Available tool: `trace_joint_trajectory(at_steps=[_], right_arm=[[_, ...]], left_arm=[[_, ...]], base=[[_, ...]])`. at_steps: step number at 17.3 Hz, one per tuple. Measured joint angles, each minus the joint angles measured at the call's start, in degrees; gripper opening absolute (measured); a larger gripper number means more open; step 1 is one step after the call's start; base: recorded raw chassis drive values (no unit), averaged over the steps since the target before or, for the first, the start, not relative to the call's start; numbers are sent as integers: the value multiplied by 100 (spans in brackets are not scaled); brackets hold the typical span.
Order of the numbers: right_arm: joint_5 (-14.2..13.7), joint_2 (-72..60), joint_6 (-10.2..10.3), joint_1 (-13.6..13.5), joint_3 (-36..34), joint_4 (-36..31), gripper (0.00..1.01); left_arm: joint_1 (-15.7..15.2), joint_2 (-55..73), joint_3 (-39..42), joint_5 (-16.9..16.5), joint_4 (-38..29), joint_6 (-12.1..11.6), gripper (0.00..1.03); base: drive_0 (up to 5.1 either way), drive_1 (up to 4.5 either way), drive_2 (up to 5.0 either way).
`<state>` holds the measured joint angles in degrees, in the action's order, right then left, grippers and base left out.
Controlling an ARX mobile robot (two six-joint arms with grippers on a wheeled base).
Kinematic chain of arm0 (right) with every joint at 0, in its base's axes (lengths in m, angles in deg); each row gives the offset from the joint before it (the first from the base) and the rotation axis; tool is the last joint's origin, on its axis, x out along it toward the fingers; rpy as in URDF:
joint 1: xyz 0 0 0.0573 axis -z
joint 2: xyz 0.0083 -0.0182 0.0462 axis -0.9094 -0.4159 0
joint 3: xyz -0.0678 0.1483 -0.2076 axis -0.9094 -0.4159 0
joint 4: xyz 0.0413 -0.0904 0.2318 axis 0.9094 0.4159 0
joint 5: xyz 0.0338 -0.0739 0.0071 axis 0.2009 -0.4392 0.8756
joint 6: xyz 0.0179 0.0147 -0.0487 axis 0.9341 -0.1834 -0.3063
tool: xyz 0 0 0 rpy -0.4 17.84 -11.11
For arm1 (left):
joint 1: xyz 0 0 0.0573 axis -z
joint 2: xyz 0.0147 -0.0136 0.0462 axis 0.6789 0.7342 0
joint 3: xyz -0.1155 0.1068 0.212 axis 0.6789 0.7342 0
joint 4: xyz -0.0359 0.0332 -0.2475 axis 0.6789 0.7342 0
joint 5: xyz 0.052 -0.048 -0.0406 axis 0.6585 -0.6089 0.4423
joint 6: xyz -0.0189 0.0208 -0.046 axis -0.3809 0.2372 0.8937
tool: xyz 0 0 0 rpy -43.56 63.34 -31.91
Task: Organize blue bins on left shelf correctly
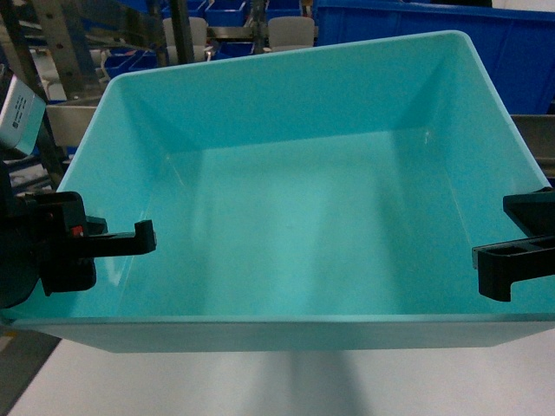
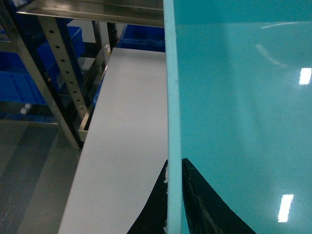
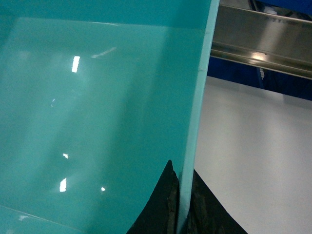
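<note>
Turquoise plastic fills your head view: the tub [image 1: 303, 208] is smooth, glossy and rectangular, with sloping walls and a thin plain rim, held tilted above the white tabletop [image 1: 286, 386]. Your left gripper [image 2: 174, 204] is clamped on its left wall, 1 finger inside and 1 outside. Your right gripper [image 3: 181, 209] pinches the right wall the same way. Beyond stands the steel shelf [image 2: 58, 63], its perforated posts shiny, with dark blue bins [image 1: 434, 30] behind.

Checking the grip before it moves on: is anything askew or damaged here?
The turquoise bin is tipped, its near edge lifted off the white table. The left gripper and right gripper each pinch a side wall. No cracks or spills show.
</note>
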<state>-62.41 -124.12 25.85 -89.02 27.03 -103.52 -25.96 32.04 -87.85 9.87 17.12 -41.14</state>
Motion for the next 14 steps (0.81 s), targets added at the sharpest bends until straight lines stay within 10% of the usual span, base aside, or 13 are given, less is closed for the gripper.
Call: trace_joint_trajectory(at_steps=[14], right_arm=[[2,0,-2,-2,0,-7,2]], left_arm=[[-2,0,0,0,4,0,5]], base=[[-496,277,201]])
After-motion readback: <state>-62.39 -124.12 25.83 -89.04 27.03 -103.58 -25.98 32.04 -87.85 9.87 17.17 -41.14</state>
